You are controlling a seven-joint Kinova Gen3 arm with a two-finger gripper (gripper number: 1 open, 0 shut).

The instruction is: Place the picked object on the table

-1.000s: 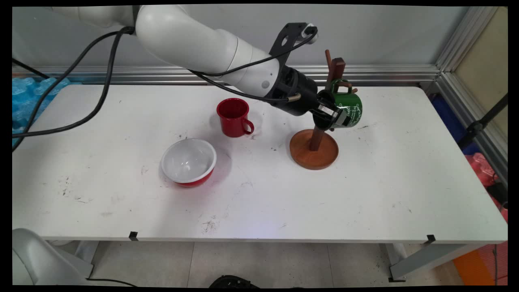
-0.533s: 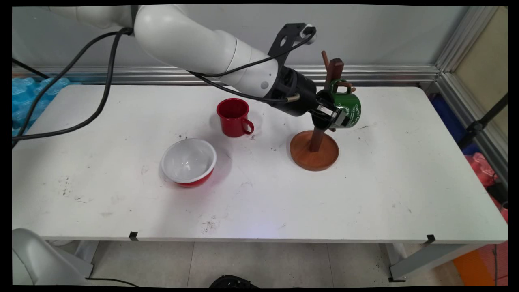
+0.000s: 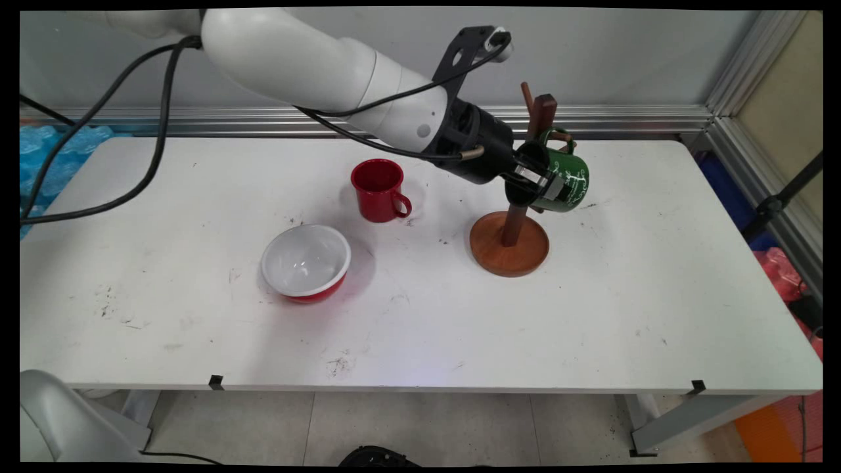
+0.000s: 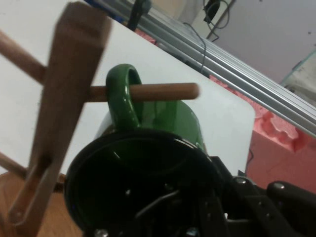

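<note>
Main view: gripper [image 3: 540, 186] clamped on rim of green mug [image 3: 566, 187], mug tilted, handle looped over peg of wooden mug tree [image 3: 516, 220]. Red mug [image 3: 379, 190] on white table [image 3: 591, 315] at 9 o'clock from tree, well apart. Red bowl [image 3: 306, 263], white inside, at 7 o'clock from red mug.

Hand view: green mug [image 4: 148, 163] mouth toward camera; handle at 12 o'clock, threaded on peg [image 4: 163, 92]; tree post [image 4: 59, 113] at 10 o'clock.

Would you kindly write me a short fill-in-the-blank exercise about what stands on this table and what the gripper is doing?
1. The gripper is shut on the rim of the ____ mug.
2. That mug's handle is looped over a wooden ____ of the mug stand.
3. The bowl is white inside and ____ outside.
4. The red mug stands ____ on the table.

Missing words: green; peg; red; upright
</note>
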